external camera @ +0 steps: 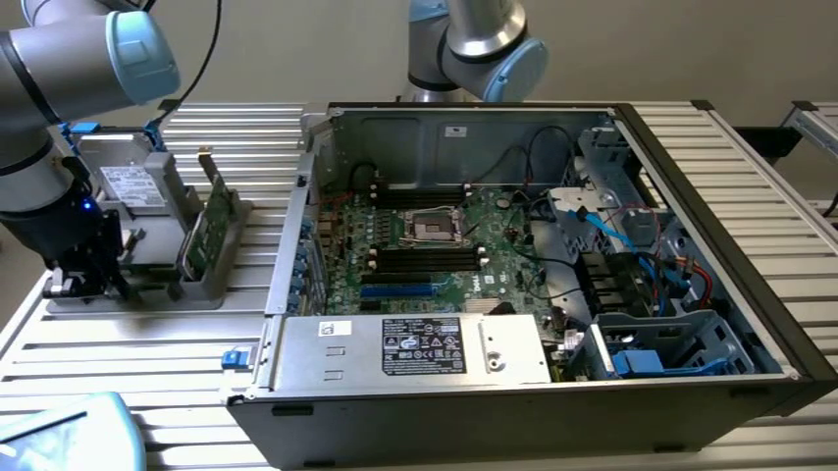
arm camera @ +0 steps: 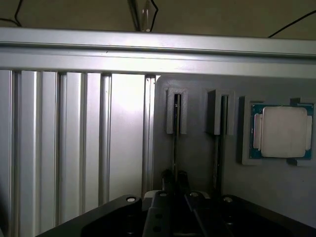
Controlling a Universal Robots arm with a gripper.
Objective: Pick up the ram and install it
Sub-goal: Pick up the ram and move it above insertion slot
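Note:
The ram (arm camera: 176,140) stands on edge in a slotted grey holder (arm camera: 197,163), seen edge-on as a thin dark line. My gripper (arm camera: 175,178) is down over its near end, the fingers close on either side of it and shut on it. In the exterior view the gripper (external camera: 89,280) sits low at the left end of the same holder (external camera: 144,294), left of the open computer case (external camera: 524,392). Inside the case, the long black memory slots (external camera: 426,260) lie on the motherboard above and below the processor socket (external camera: 433,226).
A second thin stick (arm camera: 219,143) stands in the neighbouring slot, beside a processor chip (arm camera: 281,132) in its recess. Wider green cards (external camera: 210,231) stand upright in the holder. A second arm (external camera: 472,49) rises behind the case. The ribbed aluminium table (arm camera: 74,148) surrounds everything.

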